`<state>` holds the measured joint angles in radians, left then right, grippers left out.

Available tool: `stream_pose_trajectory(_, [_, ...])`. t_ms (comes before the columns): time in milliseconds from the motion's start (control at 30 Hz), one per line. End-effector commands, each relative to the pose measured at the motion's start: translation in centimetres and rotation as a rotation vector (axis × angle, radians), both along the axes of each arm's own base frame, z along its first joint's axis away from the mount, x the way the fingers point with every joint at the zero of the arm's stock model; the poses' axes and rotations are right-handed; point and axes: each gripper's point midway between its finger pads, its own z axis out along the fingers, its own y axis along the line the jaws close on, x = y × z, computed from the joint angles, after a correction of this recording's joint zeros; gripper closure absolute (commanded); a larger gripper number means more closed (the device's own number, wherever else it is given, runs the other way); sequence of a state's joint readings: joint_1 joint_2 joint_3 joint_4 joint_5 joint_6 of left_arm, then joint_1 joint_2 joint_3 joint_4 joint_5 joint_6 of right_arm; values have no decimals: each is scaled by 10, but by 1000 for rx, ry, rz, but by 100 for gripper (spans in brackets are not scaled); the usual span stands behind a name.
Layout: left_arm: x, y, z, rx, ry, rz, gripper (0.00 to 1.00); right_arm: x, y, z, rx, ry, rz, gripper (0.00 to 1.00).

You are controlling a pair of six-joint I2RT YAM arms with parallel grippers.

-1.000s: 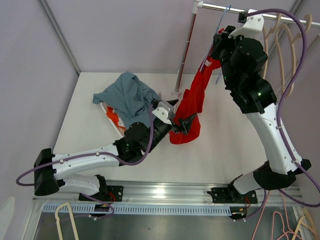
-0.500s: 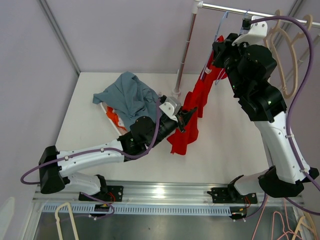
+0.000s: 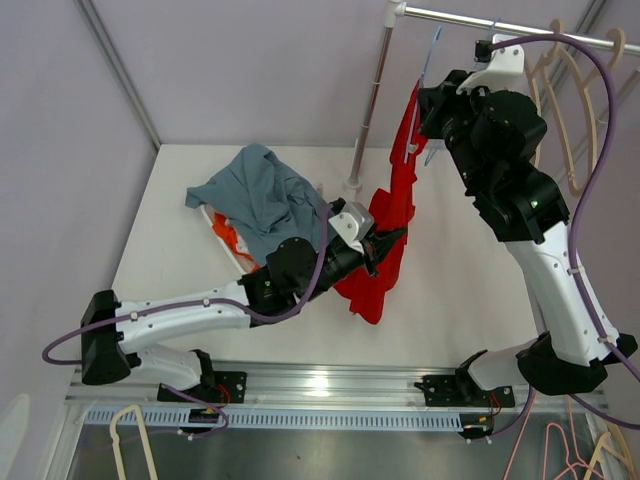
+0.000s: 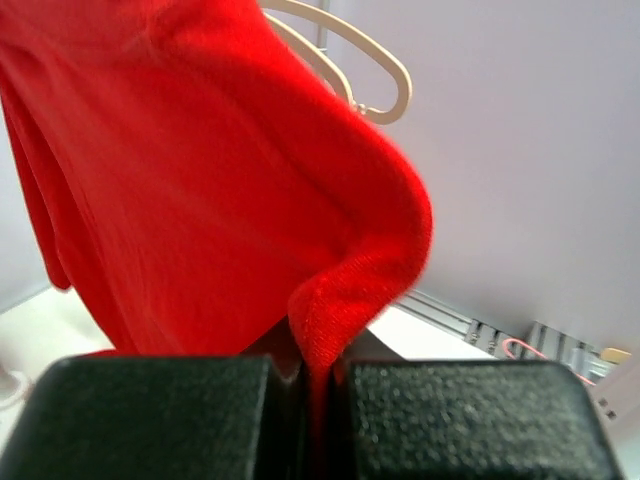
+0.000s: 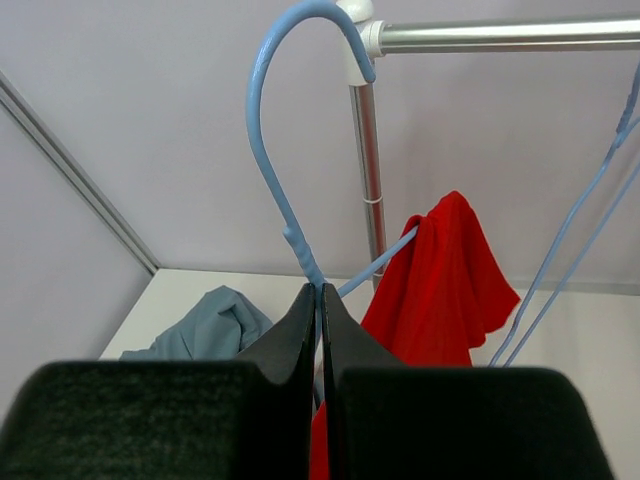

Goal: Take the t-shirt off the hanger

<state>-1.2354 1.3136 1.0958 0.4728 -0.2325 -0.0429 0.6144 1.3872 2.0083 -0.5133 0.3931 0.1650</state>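
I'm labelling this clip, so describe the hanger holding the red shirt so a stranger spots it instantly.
Find the metal rail up top. Near its end by the post, the right tool pinches a thin hanger with the red t-shirt hanging off it. It is blue, like the one next to it; the other hangers nearby are cream.

Left gripper (image 3: 397, 238) pinches red t-shirt (image 3: 400, 195); right gripper (image 3: 426, 118) grips blue hanger (image 3: 431, 58).
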Motion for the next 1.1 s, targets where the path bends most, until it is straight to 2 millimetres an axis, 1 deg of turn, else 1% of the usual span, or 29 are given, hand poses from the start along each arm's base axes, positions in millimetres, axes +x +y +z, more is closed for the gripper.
stream_pose_trajectory(0, [3,4,36,-38,-46,31,99,-8,4,22,43,-75,39,100])
stream_pose_trajectory(33, [5,4,33,-4,-61,46,99,-8,4,20,40,-72,37,100])
stream_pose_trajectory(67, [8,7,46,-18,-74,66,99,-8,3,20,37,-75,36,100])
stream_pose_trajectory(167, [13,8,55,2,-98,96,99,-6,6,17,30,-74,43,100])
stream_pose_trajectory(233, [15,6,58,16,-108,106,99,-5,9,14,26,-74,57,100])
stream_pose_trajectory(300, [17,5,54,30,-102,113,98,-5,10,13,22,-76,64,100])
stream_pose_trajectory(333, [16,5,53,36,-100,112,91,-6,11,14,23,-81,71,100])
stream_pose_trajectory(367, [17,3,49,45,-94,111,78,-6,11,14,24,-83,71,100])
stream_pose_trajectory(400, [17,2,47,46,-83,111,58,-8,10,14,27,-85,71,100])
stream_pose_trajectory(500, [16,-1,40,55,-67,94,41,-7,10,15,28,-91,66,100])
stream_pose_trajectory(533, [15,-1,41,54,-62,91,39,-8,9,16,29,-95,66,100])
stream_pose_trajectory(700, [12,-3,39,62,-40,73,36,-8,9,20,33,-100,68,100])
stream_pose_trajectory(833, [11,-2,40,60,-33,79,30,-9,8,23,37,-110,66,100])
stream_pose_trajectory(867, [13,1,41,58,-29,97,29,-9,9,23,38,-108,66,100])
stream_pose_trajectory(900, [12,2,41,59,-31,104,22,-9,8,23,39,-109,64,100])
stream_pose_trajectory(933, [8,1,42,58,-35,108,22,-9,9,23,39,-109,66,100])
stream_pose_trajectory(1000, [16,10,46,56,-53,208,20,-8,8,23,41,-108,62,100])
stream_pose_trajectory(1033, [14,8,45,60,-58,233,20,-8,9,23,43,-107,62,100])
stream_pose_trajectory(1067, [21,16,51,56,-69,304,20,-8,8,22,42,-107,57,100])
